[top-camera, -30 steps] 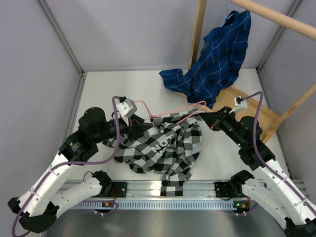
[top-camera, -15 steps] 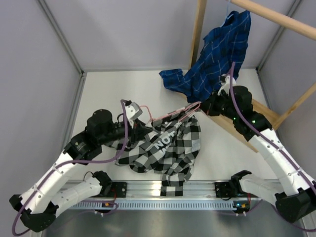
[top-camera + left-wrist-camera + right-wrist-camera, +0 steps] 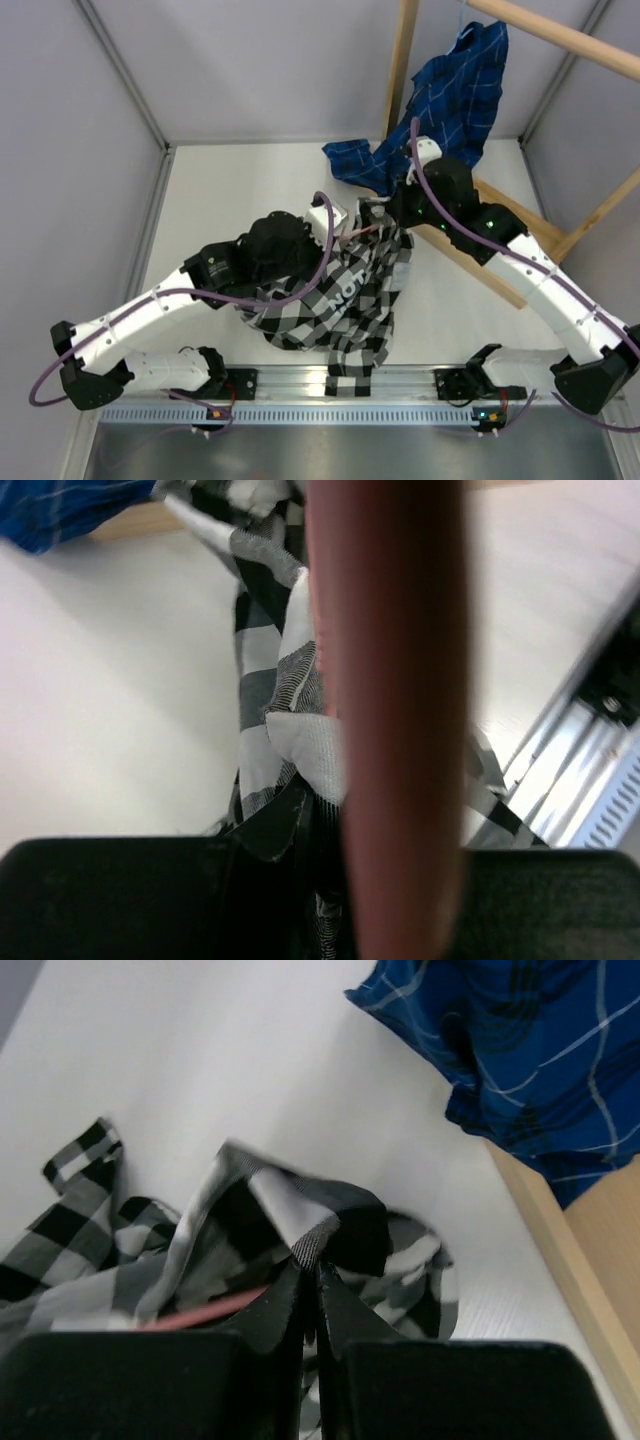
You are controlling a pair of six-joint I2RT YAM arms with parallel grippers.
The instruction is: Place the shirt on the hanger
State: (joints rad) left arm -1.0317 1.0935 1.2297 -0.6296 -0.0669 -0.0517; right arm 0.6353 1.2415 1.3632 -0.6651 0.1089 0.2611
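Note:
The black-and-white check shirt (image 3: 350, 295) lies bunched at mid-table, its upper part drawn up between the two grippers. My left gripper (image 3: 347, 232) is shut on a fold of the shirt (image 3: 270, 660). The pink hanger (image 3: 395, 680) crosses close over that wrist view as a blurred bar. My right gripper (image 3: 386, 208) is shut on a shirt edge (image 3: 300, 1210), just in front of the blue shirt. A short piece of hanger wire (image 3: 362, 230) shows between the grippers and in the right wrist view (image 3: 205, 1310). The rest of the hanger is hidden from above by my left gripper and the fabric.
A blue plaid shirt (image 3: 440, 110) hangs from the wooden rod (image 3: 560, 35) at the back right and trails onto the table. A wooden post (image 3: 402, 70) and base board (image 3: 470, 255) stand right of the grippers. A metal rail (image 3: 340, 385) runs along the near edge.
Both grippers have moved toward the back middle, the left rightward and the right leftward, so they now sit close together. The shirt's top and the hanger have been drawn along with them.

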